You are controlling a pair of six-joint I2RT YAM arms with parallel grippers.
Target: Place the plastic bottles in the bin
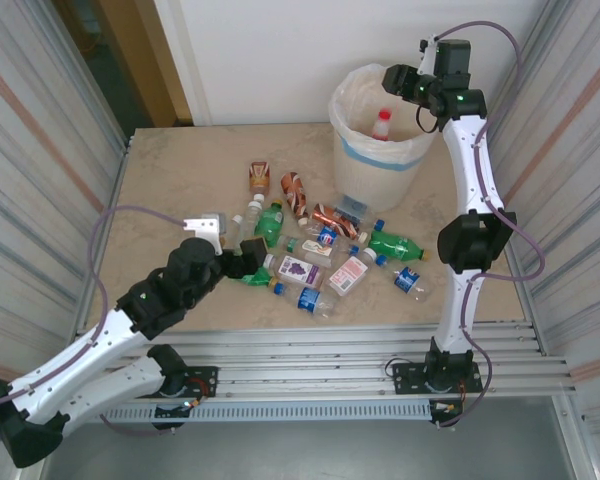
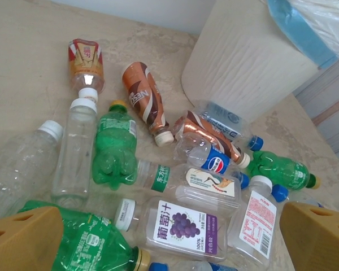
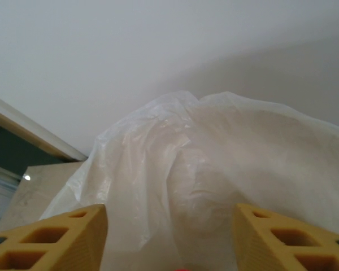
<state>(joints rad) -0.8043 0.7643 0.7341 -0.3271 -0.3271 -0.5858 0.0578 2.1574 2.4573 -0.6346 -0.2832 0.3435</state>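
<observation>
The plastic bottles (image 1: 310, 245) lie on their sides in a crowded heap in the middle of the pale surface (image 1: 180, 180), many touching or overlapping. The white bin (image 1: 380, 165) stands at the far right, just behind the heap. One bottle with a red cap (image 1: 382, 124) is just dropping into it.

The left end effector (image 2: 169, 237) hangs low over the near side of the heap, fingers spread wide with nothing between them. Directly below it lies a clear bottle with a purple grape label (image 2: 181, 228). A crumpled green bottle (image 2: 85, 243) lies partly under the left-hand finger, and a clear bottle with a red-and-white label (image 2: 254, 223) lies beside the other finger. Farther out lie another green bottle (image 2: 116, 152), a tall clear bottle (image 2: 76, 147) against its side and a brown Nescafé bottle (image 2: 144, 101). A blue-capped clear bottle (image 2: 223, 121) rests at the foot of the bin.

The right end effector (image 3: 169, 237) hovers at the bin's far rim, fingers parted and gripping nothing, with the cream bag liner (image 3: 214, 158) bulging just beyond them. Corrugated metal walls (image 1: 40, 150) close in on both sides.
</observation>
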